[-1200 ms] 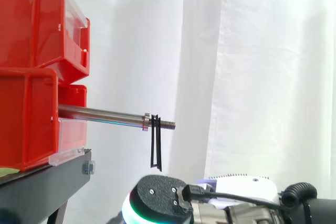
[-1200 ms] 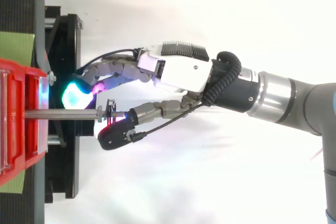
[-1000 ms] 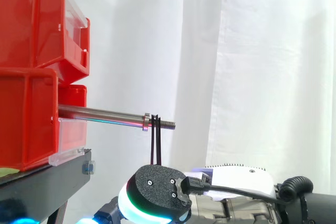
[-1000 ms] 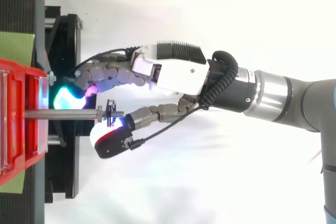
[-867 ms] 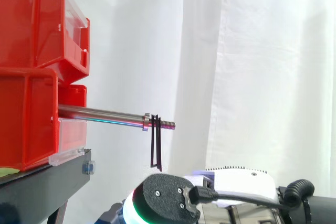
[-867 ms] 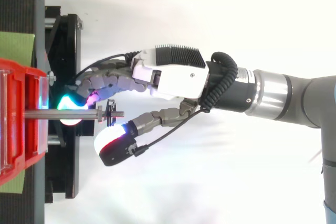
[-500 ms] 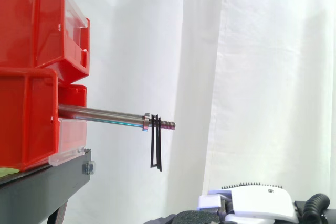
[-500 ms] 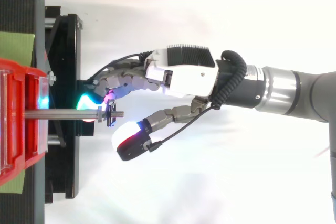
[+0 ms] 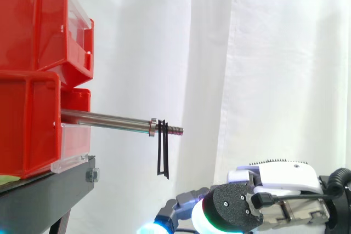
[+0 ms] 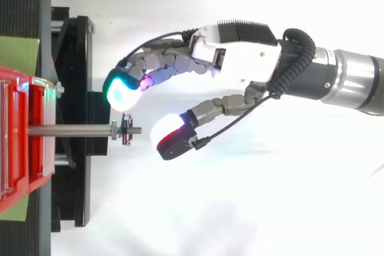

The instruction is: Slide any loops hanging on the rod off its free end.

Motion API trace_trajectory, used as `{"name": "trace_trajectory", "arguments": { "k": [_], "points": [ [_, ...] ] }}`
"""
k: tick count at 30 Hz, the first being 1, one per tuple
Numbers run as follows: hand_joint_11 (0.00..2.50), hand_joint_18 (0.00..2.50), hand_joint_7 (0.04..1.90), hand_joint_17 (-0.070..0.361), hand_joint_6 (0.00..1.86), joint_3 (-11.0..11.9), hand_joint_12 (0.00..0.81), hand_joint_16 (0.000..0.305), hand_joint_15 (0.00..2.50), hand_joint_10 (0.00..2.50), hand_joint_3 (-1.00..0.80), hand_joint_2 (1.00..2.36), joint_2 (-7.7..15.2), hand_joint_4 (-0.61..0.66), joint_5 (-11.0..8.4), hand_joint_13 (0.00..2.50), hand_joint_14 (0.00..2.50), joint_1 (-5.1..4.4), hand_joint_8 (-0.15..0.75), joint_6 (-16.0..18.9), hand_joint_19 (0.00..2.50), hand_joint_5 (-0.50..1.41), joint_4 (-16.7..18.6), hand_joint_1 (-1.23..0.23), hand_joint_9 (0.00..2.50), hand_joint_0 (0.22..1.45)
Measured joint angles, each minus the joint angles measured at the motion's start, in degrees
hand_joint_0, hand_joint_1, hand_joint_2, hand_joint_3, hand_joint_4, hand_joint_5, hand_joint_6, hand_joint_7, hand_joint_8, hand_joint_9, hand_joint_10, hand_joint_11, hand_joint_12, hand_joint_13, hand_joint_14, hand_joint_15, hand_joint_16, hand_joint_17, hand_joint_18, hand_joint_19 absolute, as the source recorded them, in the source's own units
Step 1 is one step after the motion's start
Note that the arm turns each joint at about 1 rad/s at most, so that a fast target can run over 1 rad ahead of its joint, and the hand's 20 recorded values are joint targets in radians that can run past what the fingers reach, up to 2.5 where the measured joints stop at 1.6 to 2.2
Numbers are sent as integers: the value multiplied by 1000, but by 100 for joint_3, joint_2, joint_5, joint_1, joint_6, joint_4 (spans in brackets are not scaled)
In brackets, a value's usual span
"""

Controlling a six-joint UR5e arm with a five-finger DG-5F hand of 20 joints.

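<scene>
A steel rod [image 9: 104, 119] sticks out to the right from the lower red bin [image 9: 27, 124], ending in a threaded free tip [image 9: 175, 130]. A thin black loop [image 9: 163, 154] hangs on it just past the nut, close to the tip; it is also the loop [image 10: 127, 130] in the top view. My hand [image 10: 240, 58] is to the right of the rod's end, open, with nothing between its fingers. One glowing fingertip [image 10: 120, 93] sits beside the loop, apart from it, and the thumb pad [image 10: 171, 133] lies just beyond the tip. In the side view the hand [image 9: 274, 190] is lower than the rod.
Two red bins [image 9: 38, 26] are stacked on a black stand [image 9: 49, 190] at the left. A white curtain [image 9: 263, 69] hangs behind. There is free room to the right of the rod's tip and under it.
The hand has drawn back to the right, away from the rod, and spread wider. The loop hangs at the same place on the rod.
</scene>
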State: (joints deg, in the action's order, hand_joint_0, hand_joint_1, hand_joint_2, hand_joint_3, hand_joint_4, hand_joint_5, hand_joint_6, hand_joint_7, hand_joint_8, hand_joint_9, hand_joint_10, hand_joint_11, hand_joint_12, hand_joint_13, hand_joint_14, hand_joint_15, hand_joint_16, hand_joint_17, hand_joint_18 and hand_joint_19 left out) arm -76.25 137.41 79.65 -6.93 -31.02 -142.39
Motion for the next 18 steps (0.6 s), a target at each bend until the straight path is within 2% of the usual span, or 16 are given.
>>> {"name": "trace_trajectory", "arguments": {
  "k": [9,18],
  "points": [
    [0,356,1069,76,503,-1,222,34,0,0,-500,1000,-123,234,289,518,0,77,225,-80,0,-161,121,-674,643,539],
    [0,369,1120,76,503,38,220,34,0,0,-500,1000,-225,224,373,528,0,116,224,-173,9,-149,118,-670,651,539]
  ]
}}
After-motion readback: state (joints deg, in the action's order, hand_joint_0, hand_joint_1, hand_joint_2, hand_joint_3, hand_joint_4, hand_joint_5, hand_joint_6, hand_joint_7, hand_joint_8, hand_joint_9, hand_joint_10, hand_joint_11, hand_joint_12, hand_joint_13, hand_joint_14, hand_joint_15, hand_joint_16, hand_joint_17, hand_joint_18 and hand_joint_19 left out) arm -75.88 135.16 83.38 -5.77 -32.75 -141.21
